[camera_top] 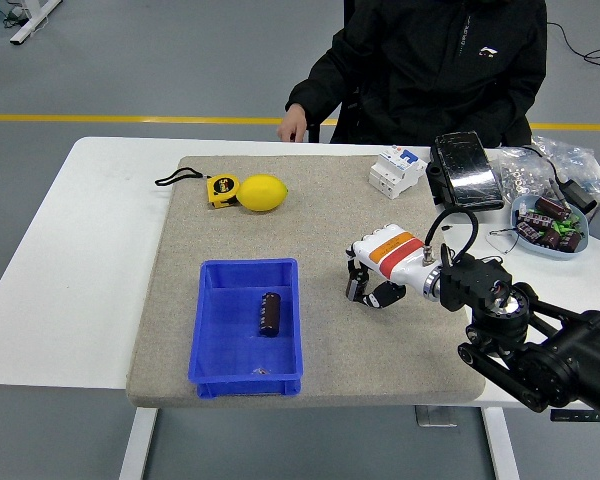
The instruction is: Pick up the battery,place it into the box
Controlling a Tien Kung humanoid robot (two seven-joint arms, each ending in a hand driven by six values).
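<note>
Blue box [246, 328], seemingly dark-brown battery [270, 313]

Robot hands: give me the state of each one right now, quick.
Left robot hand: not in view.
Right robot hand: over the mat right of the blue box, fingers curled, holding nothing. The battery lies in the box.

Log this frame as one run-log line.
battery: lying inside blue box | right hand: over mat beside box, fingers curled, holding nothing | left hand: out of view
</note>
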